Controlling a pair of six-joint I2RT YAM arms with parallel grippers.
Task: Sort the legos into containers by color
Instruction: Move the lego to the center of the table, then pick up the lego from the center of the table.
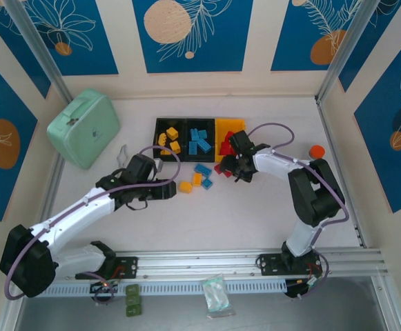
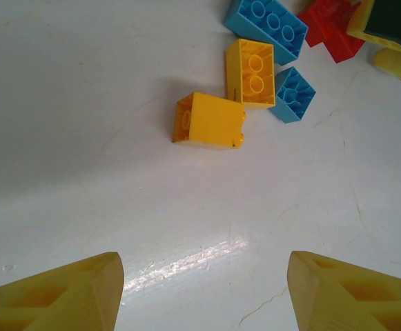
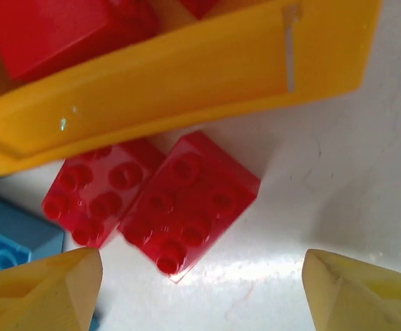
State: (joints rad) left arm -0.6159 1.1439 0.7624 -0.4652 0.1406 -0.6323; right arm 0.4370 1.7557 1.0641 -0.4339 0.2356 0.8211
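The right gripper [image 3: 200, 276] hangs low over the table, jaws spread and empty. Right ahead of it a red brick [image 3: 190, 200] lies studs-up, centred on the gap between the fingers [image 3: 45, 289]. Its long axis runs slantwise, from near-left to far-right, so the jaws as they stand would meet it corner-on. I'd guess a turn of the wrist is wanted before closing. A second red brick [image 3: 93, 196] touches its left side, leaving little room for the finger on that side to slip in. Just beyond both is the wall of the yellow bin [image 3: 186, 69], with red pieces already inside, so the carry looks short: up and forward over that wall.

The left gripper [image 2: 203, 276] is likewise open with nothing in it. Ahead of it, a little left of centre and close up to the rest, a yellow brick [image 2: 210, 121] lies tipped on its side. From this angle I can't say for sure which way its longer side runs. Farther ahead and to the right another yellow brick [image 2: 252, 72] sits studs-down against a small blue brick [image 2: 293, 93], with a longer blue brick [image 2: 266, 24] beyond.

From above, the containers [image 1: 186, 121] stand past both hands, with yellow pieces in the left black one and blue in the middle. The left arm is nearer the yellow strays, the right arm nearer the reds.
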